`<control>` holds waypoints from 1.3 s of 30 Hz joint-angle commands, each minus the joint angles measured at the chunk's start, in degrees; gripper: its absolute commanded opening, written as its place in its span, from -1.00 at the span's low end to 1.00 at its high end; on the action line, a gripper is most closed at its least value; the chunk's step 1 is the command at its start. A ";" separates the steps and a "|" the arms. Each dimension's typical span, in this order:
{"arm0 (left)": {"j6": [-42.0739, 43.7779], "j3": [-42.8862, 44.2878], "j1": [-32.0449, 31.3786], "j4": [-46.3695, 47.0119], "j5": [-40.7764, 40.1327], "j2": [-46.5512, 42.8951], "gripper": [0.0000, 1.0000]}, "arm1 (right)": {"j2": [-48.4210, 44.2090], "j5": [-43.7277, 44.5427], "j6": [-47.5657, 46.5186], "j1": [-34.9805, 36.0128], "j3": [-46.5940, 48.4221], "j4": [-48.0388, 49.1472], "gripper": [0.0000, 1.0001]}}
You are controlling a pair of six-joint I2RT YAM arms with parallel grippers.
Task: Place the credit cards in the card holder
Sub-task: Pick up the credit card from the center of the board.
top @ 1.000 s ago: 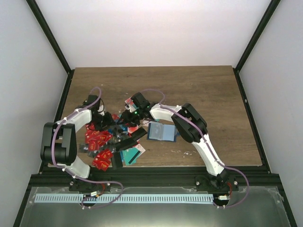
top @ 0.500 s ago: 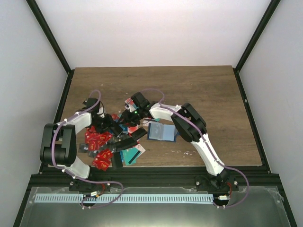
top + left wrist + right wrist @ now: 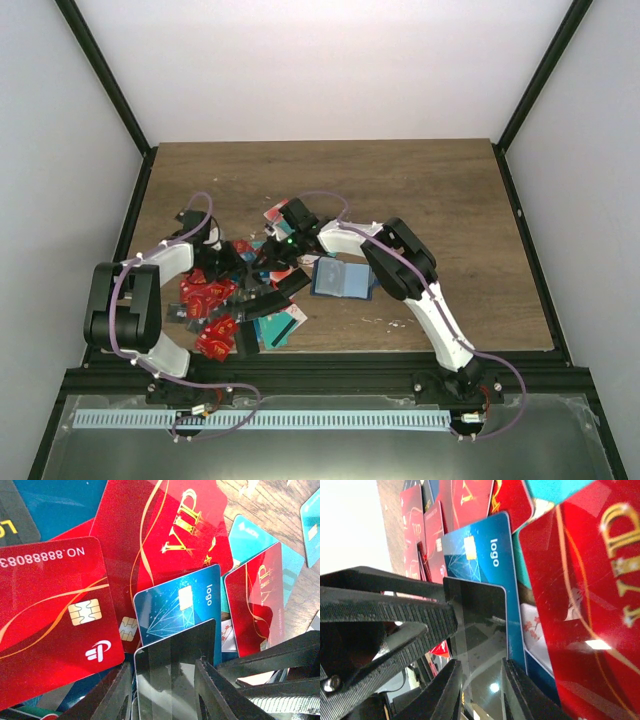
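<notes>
- The credit cards [image 3: 215, 305] lie in a loose overlapping heap on the wooden bench [image 3: 430, 200], in the lower left of the overhead view. Most are red, with some teal, blue and black ones.
- The card holder [image 3: 342, 279] lies opened flat and blue, just right of the heap near the middle of the overhead view. It sits beside the right arm's forearm and apart from both claws.
- Both arms reach in over the upper edge of the heap, and their claws meet close together there.
- The left claw [image 3: 162, 667] has its fingers standing somewhat apart at the bottom of its wrist view. A glossy black card [image 3: 172, 645] fills the gap between them, and its edges run behind the fingertips. I cannot tell whether the fingers are clamping it or only lying over it.
- The right claw [image 3: 480, 665] shows the same picture at the bottom of its wrist view: fingers partly spread with the same black card between them. I cannot tell if it is gripped.
- In the right wrist view, the left claw's dark fingers come in from the left edge and reach the black card's left side.
- A blue card marked "logo" [image 3: 175, 607] lies just beyond the black card and is partly covered by it.
- Red cards with gold "VIP" lettering [image 3: 165, 540] fill the upper part of the left wrist view. A red chip card [image 3: 55, 625] lies at the left.
</notes>
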 commanded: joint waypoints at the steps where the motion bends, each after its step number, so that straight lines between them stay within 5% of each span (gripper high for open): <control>1: -1.04 -2.54 0.06 -1.60 -0.88 2.16 -0.26 | -0.52 -1.34 -1.10 0.18 -2.45 -0.87 -0.51; 19: -2.60 -5.00 -0.32 2.41 5.74 -2.17 -0.64 | 0.44 -2.98 -0.25 0.45 -4.30 0.76 -0.50; 39: -2.83 -5.06 -0.73 0.77 6.96 -5.87 -0.66 | 0.54 -3.18 0.20 0.45 -4.48 1.12 -0.51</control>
